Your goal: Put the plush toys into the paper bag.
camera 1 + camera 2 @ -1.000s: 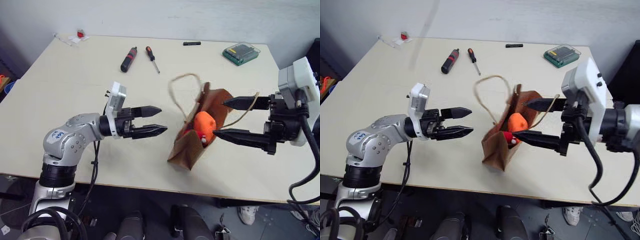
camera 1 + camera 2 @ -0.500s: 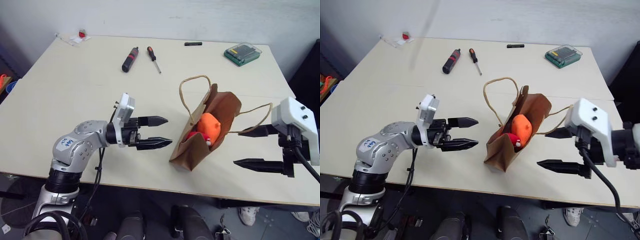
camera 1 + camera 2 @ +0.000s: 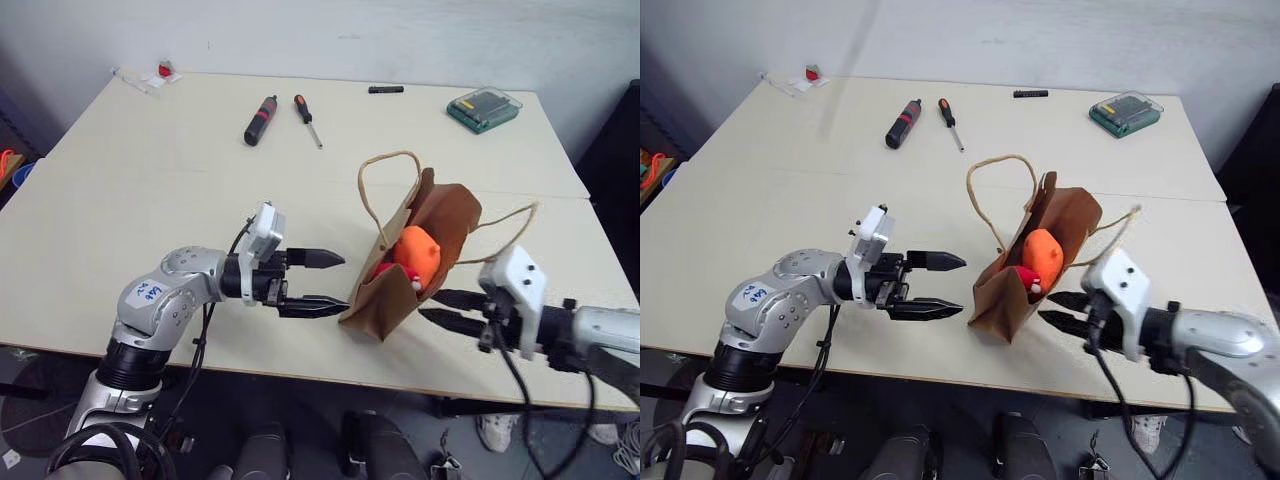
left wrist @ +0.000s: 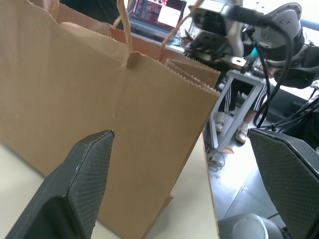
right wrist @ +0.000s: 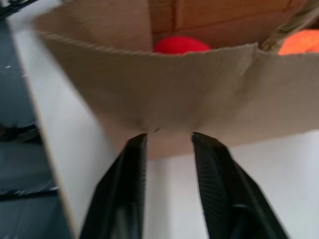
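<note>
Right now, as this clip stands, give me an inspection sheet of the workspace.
Surface: pale table, seam across it.
Job's things: paper bag standing open; orange toy and red toy in its mouth.
Clutter: two screwdrivers, green case, black marker, small red item at the far corner.
Grippers: left gripper open beside the bag; right gripper fingers narrowly apart, empty, at the bag's edge.
Cables: black cable on right arm.
Surroundings: white wall; a person's shoe below.
</note>
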Controlling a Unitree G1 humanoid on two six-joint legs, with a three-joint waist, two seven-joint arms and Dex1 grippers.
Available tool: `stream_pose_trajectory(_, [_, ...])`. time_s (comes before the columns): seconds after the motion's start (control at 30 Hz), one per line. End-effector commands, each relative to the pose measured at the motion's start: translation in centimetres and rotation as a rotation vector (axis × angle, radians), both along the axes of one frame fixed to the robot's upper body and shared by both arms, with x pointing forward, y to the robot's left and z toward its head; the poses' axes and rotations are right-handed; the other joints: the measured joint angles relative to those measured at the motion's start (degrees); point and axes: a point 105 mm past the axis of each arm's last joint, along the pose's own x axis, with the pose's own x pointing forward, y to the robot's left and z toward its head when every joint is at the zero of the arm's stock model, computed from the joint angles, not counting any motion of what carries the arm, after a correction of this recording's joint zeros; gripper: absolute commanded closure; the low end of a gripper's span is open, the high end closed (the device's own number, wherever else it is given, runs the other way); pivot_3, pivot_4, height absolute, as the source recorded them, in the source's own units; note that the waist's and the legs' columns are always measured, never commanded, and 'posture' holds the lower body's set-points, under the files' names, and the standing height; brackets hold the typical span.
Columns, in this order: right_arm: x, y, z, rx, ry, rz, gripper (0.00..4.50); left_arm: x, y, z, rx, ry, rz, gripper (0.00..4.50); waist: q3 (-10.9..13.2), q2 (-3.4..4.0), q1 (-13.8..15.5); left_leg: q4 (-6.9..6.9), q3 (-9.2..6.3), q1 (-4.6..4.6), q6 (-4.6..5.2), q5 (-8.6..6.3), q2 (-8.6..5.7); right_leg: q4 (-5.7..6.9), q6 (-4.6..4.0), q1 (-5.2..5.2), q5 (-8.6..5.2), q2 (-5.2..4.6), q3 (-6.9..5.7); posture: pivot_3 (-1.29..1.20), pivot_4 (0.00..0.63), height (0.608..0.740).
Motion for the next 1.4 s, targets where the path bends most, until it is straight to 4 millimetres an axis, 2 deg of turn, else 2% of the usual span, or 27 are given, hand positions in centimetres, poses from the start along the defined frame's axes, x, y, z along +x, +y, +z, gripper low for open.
stream_pose_trajectory(0.03, [0.8, 1.0, 0.3, 0.025, -0.064, -0.011, 4.47, 0.1, -0.4, 0.4, 0.002, -0.071, -0.006, 0.0, 0.0, 0.0, 0.1, 0.0, 0.0, -0.02, 0.0, 0.0, 0.0, 0.01, 0.0, -0.02, 0.0, 0.0, 0.0, 0.0, 0.15, 0.74])
stream_pose_trajectory(0.23, [1.3, 2.8, -0.9, 0.044, -0.054, 0.011, 4.47, 1.3, -1.0, -0.4, 0.02, -0.116, 0.049, 0.0, 0.0, 0.0, 0.1, 0.02, 0.0, -0.02, 0.02, -0.01, -0.01, 0.0, 0.0, 0.0, 0.0, -0.01, -0.02, 0.0, 0.15, 0.74])
stream_pose_trajectory(0.4, [1.4, 2.9, -1.7, 0.032, -0.045, 0.008, 4.47, 1.2, -1.9, -0.3, -0.027, -0.097, 0.066, 0.0, 0.0, 0.0, 0.1, 0.02, 0.0, -0.05, 0.07, -0.04, -0.01, 0.01, 0.0, -0.01, 0.0, -0.01, -0.02, 0.0, 0.15, 0.74])
stream_pose_trajectory(0.6, [2.2, 3.9, -1.6, 0.057, -0.068, 0.018, 4.47, 1.2, -3.0, -0.3, -0.057, -0.099, 0.111, 0.0, 0.0, 0.0, 0.0, 0.02, 0.0, -0.02, 0.07, -0.04, 0.0, 0.09, 0.0, -0.01, 0.0, -0.01, -0.01, 0.0, 0.15, 0.74])
stream_pose_trajectory(0.7, [2.6, 4.5, -1.5, 0.067, -0.078, 0.025, 4.47, 1.8, -3.4, -1.1, -0.024, -0.114, 0.15, 0.0, 0.0, 0.0, -0.1, 0.02, 0.0, 0.0, 0.07, -0.03, 0.0, 0.08, 0.0, -0.01, 0.0, 0.0, -0.02, 0.0, 0.15, 0.74])
stream_pose_trajectory(0.8, [2.9, 4.8, -1.4, 0.073, -0.085, 0.027, 4.5, 2.1, -3.6, -1.5, -0.008, -0.12, 0.172, 0.63, 0.0, 0.0, 0.0, 0.02, 0.0, -0.01, 0.07, -0.04, 0.0, 0.13, 0.0, -0.01, 0.0, -0.01, -0.02, 0.0, 0.15, 0.74])
stream_pose_trajectory(1.07, [3.2, 4.7, -1.4, 0.072, -0.102, 0.016, 4.5, 3.2, -3.2, -2.1, 0.021, -0.14, 0.211, 3.04, 0.0, 0.01, 0.1, 0.04, 0.0, -0.01, 0.07, -0.04, -0.01, 0.33, 0.0, -0.01, 0.0, -0.01, -0.02, 0.0, 0.15, 0.74])
stream_pose_trajectory(1.2, [2.8, 4.2, -1.0, 0.069, -0.118, 0.018, 4.5, 4.0, -2.8, -1.7, 0.004, -0.151, 0.216, 4.28, 0.0, 0.0, 0.1, 0.05, 0.0, -0.01, 0.07, -0.04, -0.01, 0.33, 0.0, -0.01, 0.0, -0.01, -0.03, 0.0, 0.15, 0.74])
stream_pose_trajectory(1.23, [2.6, 4.0, -0.8, 0.074, -0.124, 0.022, 4.5, 4.2, -2.6, -1.4, -0.012, -0.147, 0.209, 4.44, 0.0, 0.0, 0.3, 0.05, 0.0, -0.02, 0.08, -0.04, -0.01, 0.33, 0.0, -0.01, 0.0, -0.01, -0.03, 0.0, 0.15, 0.74])
stream_pose_trajectory(1.3, [1.9, 3.5, 0.0, 0.084, -0.139, 0.032, 4.5, 4.4, -2.1, -0.7, -0.052, -0.121, 0.17, 4.44, 0.0, 0.0, 0.3, 0.07, -0.01, -0.06, 0.09, -0.05, -0.03, 0.32, 0.0, -0.01, 0.0, -0.02, -0.06, 0.0, 0.15, 0.74])
stream_pose_trajectory(1.4, [-0.7, 2.1, 1.5, 0.118, -0.143, 0.066, 4.5, 4.2, -1.3, 0.1, -0.076, -0.08, 0.047, 4.44, 0.0, 0.0, 0.4, 0.09, -0.02, -0.12, 0.13, -0.07, -0.03, 0.3, 0.0, -0.02, 0.0, -0.02, -0.1, 0.0, 0.15, 0.74])
